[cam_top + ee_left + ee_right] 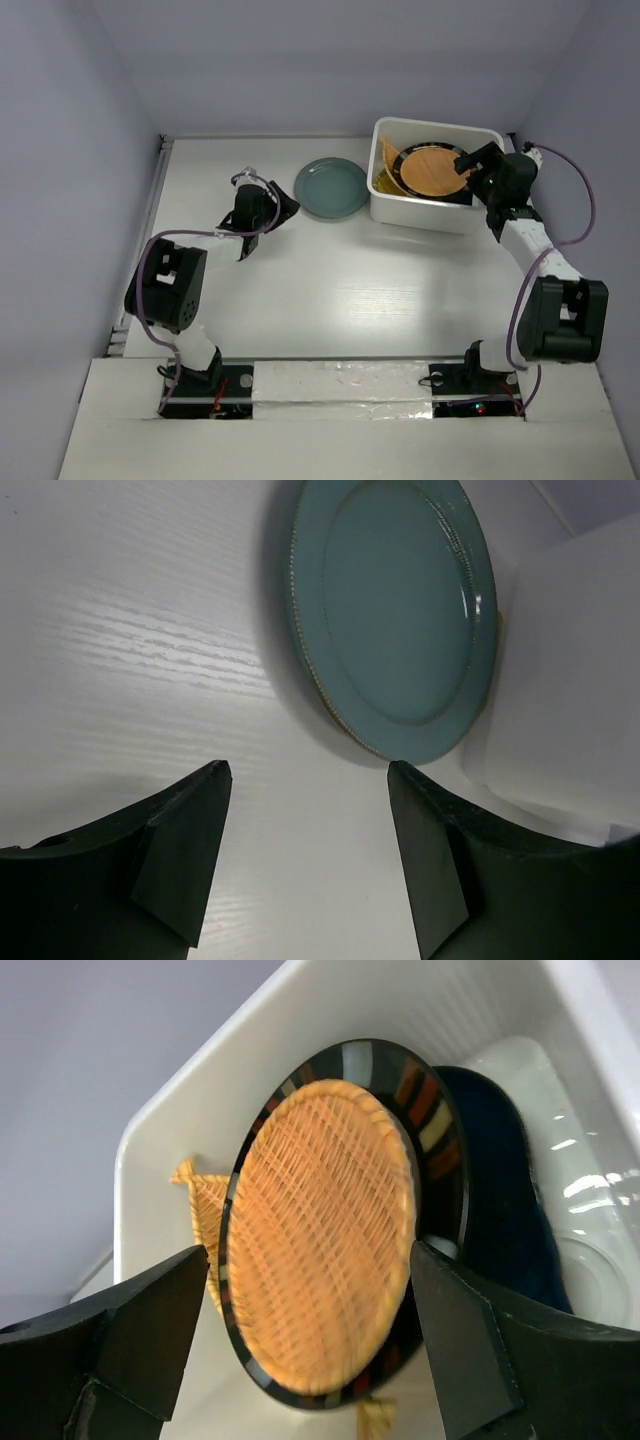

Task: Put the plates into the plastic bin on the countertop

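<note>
Well, my left pincer [308, 775] is partly open and empty near the grey-teal plate [400, 610], which lies flat on the worktop [130, 630] beside the bin [420, 212], so I think I could just push it along and not lift it.

The countertop [140, 650] is glossy white with a faint wood-grain pattern; the walls [330, 60] are pale lavender. The round plate [400, 610] on it is grey-teal, with a beaded rim edged in brown. The plastic bin [422, 213] is white. Inside it, the round plate [320, 1240] has an orange woven pattern and lies on another with a black rim marked with orange, red, cream and grey blocks. The dish [500, 1200] beneath is dark blue. The leaf-shaped dish [203, 1205] is yellow-orange with a lattice pattern. The left gripper [308, 775] and right gripper [305, 1255] are black.
</note>
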Robot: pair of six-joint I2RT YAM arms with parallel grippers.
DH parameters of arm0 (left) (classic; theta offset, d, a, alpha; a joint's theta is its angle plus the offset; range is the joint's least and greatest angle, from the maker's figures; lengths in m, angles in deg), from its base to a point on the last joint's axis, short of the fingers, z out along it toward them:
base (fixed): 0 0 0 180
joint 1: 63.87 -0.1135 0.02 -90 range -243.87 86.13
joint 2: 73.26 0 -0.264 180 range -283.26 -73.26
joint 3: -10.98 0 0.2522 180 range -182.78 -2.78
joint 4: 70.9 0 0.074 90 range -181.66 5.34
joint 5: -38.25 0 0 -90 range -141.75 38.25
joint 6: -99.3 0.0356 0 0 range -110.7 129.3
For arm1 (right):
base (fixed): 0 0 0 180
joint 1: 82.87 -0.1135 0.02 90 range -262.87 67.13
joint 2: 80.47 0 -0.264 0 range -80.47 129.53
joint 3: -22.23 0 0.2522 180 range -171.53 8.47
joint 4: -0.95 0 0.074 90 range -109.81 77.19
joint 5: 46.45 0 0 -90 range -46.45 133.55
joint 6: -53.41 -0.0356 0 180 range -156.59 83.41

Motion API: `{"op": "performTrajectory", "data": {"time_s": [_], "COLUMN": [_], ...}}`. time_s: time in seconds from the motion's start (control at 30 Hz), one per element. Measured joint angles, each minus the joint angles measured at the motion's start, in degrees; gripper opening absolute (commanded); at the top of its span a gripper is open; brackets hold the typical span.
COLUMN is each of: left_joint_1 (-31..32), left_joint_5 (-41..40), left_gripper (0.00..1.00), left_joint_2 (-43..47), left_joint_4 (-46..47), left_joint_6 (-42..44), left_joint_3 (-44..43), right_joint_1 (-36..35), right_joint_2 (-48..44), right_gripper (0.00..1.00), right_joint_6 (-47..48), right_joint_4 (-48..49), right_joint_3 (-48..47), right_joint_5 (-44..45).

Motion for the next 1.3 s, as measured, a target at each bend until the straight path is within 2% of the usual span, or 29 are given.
{"op": "performTrajectory", "data": {"time_s": [0.2,0.37,0.73,0.93,1.03,1.13,1.2,1.27,1.3], "left_joint_1": [0.0,0.0,0.7,2.7,3.2,3.2,3.2,3.2,3.0], "left_joint_5": [0.7,2.8,2.9,-2.8,-5.2,-7.1,-7.6,-7.7,-7.6], "left_gripper": [0.59,0.54,0.47,0.33,0.21,0.01,0.00,0.00,0.00], "left_joint_2": [-8.8,-15.2,-23.3,-23.3,-23.4,-23.5,-23.5,-23.5,-23.5], "left_joint_4": [0.5,1.6,9.1,9.2,8.5,8.6,10.6,13.5,15.6], "left_joint_6": [-1.9,-5.3,-16.7,-21.6,-23.3,-24.5,-26.0,-27.0,-27.6], "left_joint_3": [-6.0,-9.9,-14.1,-14.1,-13.9,-13.7,-12.8,-11.4,-10.1], "right_joint_1": [0.0,0.0,-0.5,-1.2,-1.8,-2.0,-2.1,-2.2,-2.5], "right_joint_2": [-12.6,-22.9,-31.1,-34.4,-35.4,-36.9,-38.3,-39.6,-40.1], "right_gripper": [0.82,0.77,0.74,0.73,0.73,0.73,0.72,0.65,0.49], "right_joint_6": [-1.0,-1.9,-4.3,-5.8,-6.4,-6.8,-6.9,-6.9,-6.6], "right_joint_4": [2.7,9.1,12.9,14.3,14.6,14.6,14.5,14.5,14.5], "right_joint_3": [9.6,18.8,27.1,28.4,28.6,28.6,28.6,28.6,28.6], "right_joint_5": [2.4,0.1,-7.8,-9.9,-10.6,-11.0,-11.0,-11.2,-11.4]}}
